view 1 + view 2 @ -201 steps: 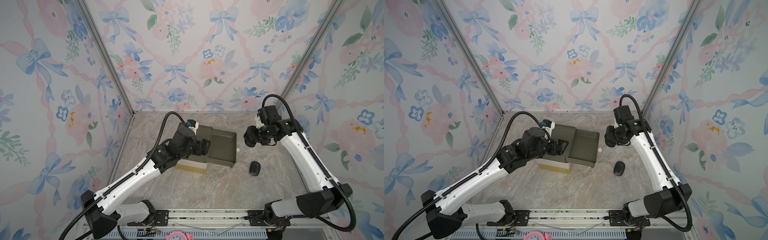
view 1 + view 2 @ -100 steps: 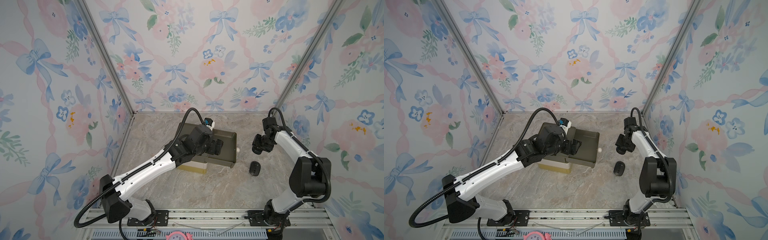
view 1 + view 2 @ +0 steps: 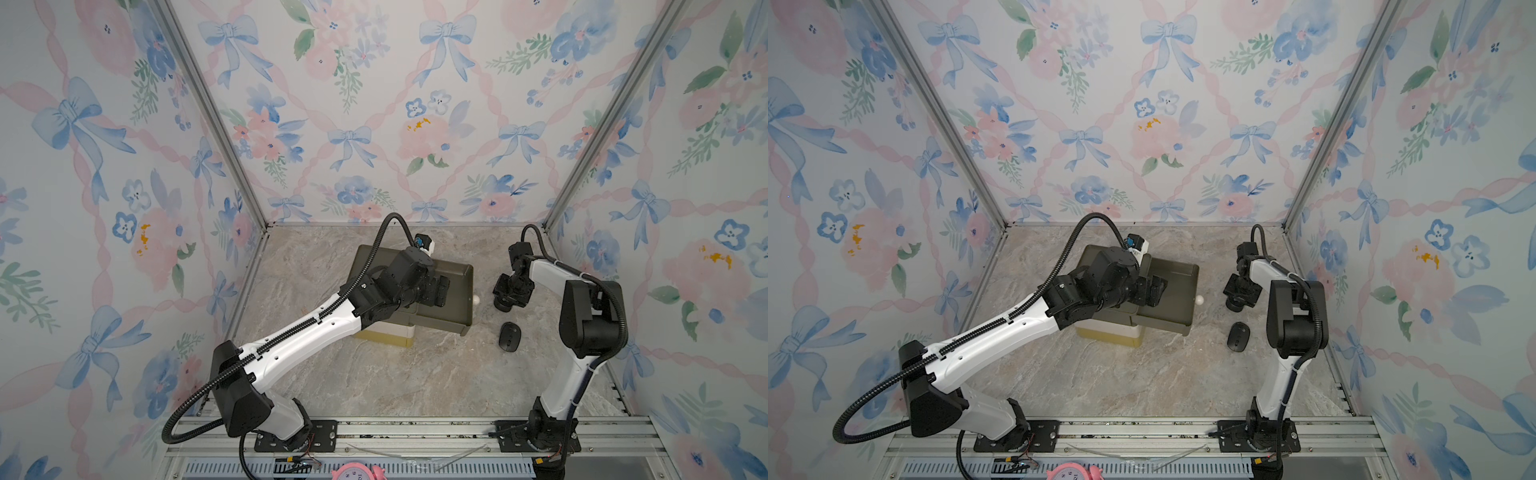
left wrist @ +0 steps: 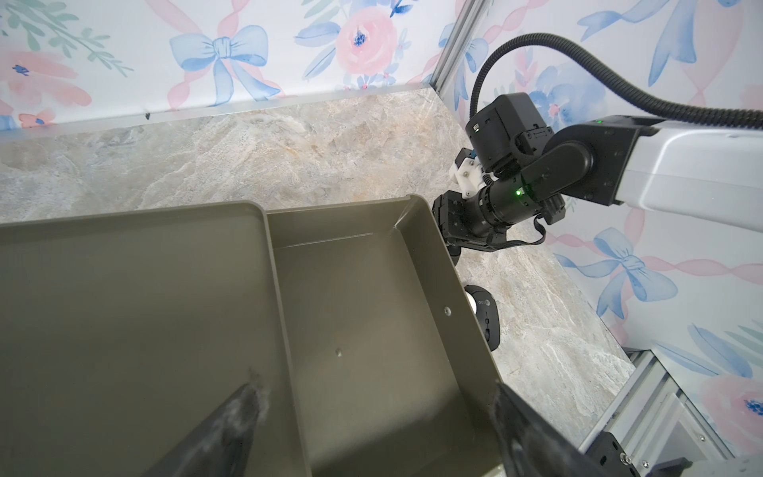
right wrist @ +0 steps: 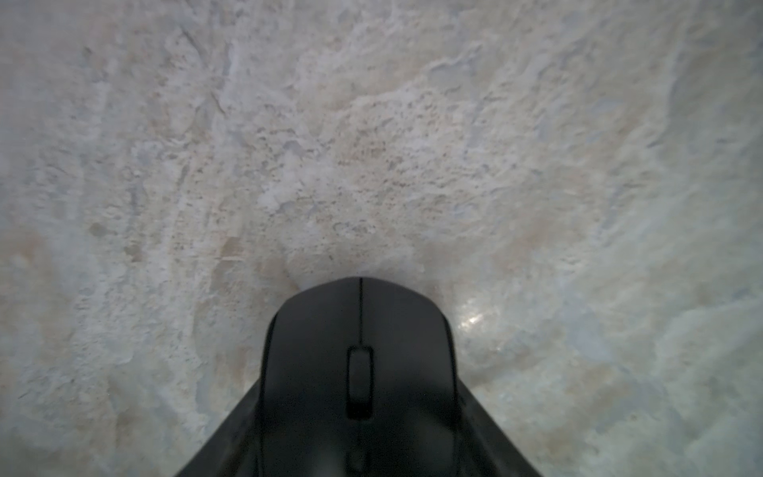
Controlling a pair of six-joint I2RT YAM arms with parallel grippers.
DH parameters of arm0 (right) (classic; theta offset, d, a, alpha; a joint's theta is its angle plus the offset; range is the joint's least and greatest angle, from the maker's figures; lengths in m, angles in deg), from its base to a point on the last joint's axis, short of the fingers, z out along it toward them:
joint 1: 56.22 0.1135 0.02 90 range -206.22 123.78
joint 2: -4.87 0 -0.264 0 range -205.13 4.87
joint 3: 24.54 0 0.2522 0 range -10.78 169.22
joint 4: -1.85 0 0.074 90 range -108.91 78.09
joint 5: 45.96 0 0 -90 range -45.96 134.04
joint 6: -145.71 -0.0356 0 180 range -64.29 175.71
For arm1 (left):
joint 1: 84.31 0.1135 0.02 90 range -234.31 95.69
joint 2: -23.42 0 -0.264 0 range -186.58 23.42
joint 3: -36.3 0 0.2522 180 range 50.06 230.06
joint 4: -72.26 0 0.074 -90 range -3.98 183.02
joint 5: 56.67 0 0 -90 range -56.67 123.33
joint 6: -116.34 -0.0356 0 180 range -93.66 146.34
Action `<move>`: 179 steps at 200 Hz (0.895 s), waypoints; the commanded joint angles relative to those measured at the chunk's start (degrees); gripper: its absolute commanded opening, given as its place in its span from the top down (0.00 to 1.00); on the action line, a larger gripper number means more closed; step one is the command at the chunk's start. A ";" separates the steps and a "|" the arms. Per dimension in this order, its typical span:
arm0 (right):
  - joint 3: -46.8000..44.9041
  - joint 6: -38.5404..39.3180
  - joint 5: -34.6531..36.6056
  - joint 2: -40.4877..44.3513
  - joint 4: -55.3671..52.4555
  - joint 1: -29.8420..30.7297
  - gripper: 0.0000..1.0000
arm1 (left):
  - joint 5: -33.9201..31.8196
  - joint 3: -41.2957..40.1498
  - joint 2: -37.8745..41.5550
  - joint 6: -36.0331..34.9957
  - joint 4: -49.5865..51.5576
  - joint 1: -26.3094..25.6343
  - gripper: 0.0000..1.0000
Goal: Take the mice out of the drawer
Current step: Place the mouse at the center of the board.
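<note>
The olive drawer stands pulled out to the right of its cabinet. In the left wrist view the part of the drawer that shows holds nothing. My left gripper hovers over the drawer, open. One black mouse lies on the table right of the drawer. My right gripper is low at the table behind that mouse. It is open, with the mouse between its fingers.
The cabinet's cream base sits mid-table under the left arm. A white knob sticks out of the drawer front, close to the right gripper. The right wall is near the right arm. A pink clock peeks in at the front rail.
My left gripper has moved right from the cabinet top to over the open drawer and opened a little wider. My right gripper has come down to the table by the black mouse, its elbow folding.
</note>
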State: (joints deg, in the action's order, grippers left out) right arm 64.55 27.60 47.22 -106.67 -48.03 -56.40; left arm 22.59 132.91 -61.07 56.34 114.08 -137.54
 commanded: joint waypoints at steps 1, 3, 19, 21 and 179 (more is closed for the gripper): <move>0.53 -0.55 1.62 -0.84 -0.67 1.04 0.31 | -1.39 1.09 0.22 -0.90 0.73 0.04 0.10; 0.65 -0.54 1.73 -0.68 -0.81 1.06 0.29 | -1.52 1.04 0.34 -0.91 0.76 0.08 0.10; 0.16 -0.60 1.41 1.34 -1.27 1.19 0.24 | -1.51 0.78 1.12 -0.76 0.69 0.24 0.10; 0.12 -0.62 1.40 1.60 -1.42 1.14 0.23 | -1.53 0.75 1.24 -0.74 0.69 0.28 0.10; -9.86 -1.34 -3.61 38.23 -13.65 12.02 0.17 | 6.06 -12.17 18.30 -1.36 5.87 20.33 0.09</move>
State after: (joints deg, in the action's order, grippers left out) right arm 54.97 27.51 43.81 -68.31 -58.52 -48.25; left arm 26.11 122.37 -43.91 56.32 117.14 -119.75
